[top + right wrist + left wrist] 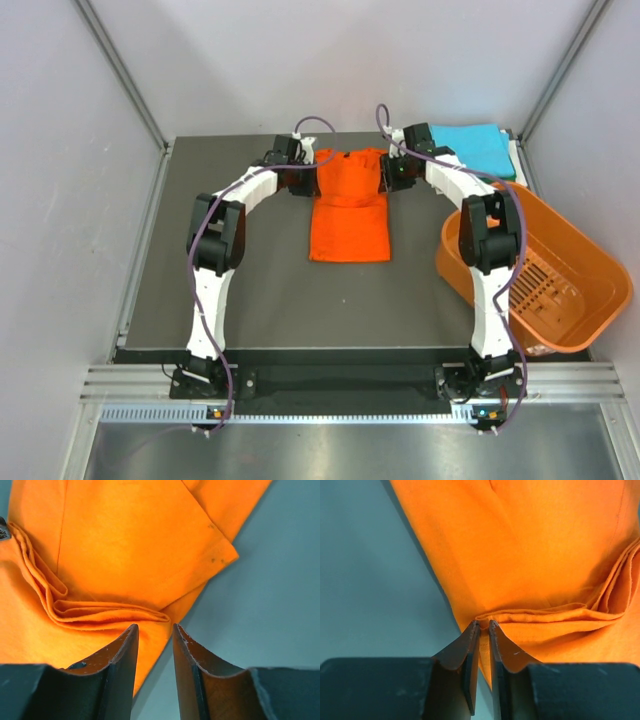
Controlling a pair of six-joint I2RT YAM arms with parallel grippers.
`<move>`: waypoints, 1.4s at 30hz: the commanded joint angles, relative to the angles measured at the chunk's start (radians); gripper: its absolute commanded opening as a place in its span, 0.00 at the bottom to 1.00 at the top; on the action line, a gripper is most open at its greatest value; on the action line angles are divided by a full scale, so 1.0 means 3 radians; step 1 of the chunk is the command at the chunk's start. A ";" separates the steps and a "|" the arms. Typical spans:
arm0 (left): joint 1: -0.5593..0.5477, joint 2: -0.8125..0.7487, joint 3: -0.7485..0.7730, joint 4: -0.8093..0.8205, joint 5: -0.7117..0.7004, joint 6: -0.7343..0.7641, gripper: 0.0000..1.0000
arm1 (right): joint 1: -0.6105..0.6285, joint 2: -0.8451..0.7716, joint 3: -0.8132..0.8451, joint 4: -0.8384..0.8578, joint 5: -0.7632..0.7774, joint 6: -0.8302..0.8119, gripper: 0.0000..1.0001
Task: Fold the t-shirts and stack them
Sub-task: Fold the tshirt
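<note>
The bright orange t-shirt (349, 205) lies in the middle of the dark table, its upper part doubled over into a ridge of folds. At its left edge, my left gripper (306, 180) is shut on the shirt; the left wrist view shows the fold's corner (492, 616) pinched between the narrow jaws (484, 625). My right gripper (392, 176) is at the shirt's right edge. Its jaws (155, 627) stand open, with the cloth's edge (150, 645) lying under the gap and nothing pinched. A turquoise folded t-shirt (476, 148) rests at the back right.
A rigid orange slotted basket (550, 265) sits tilted at the table's right edge, beside the right arm. Grey walls enclose the dark table (250, 290) at the back and on both sides.
</note>
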 commanded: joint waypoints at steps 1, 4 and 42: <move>0.0009 0.0033 0.0159 0.0088 0.0058 0.0002 0.19 | -0.0040 0.0083 0.0162 0.0023 -0.0108 -0.0071 0.34; 0.0009 0.0033 0.0159 0.0083 0.0073 0.0002 0.25 | -0.0035 0.0088 0.0152 0.0018 -0.0139 -0.0071 0.34; 0.0009 -0.0008 0.0118 0.0221 -0.0345 -0.0407 0.00 | -0.0183 0.0007 -0.0175 0.0263 -0.0175 0.0159 0.00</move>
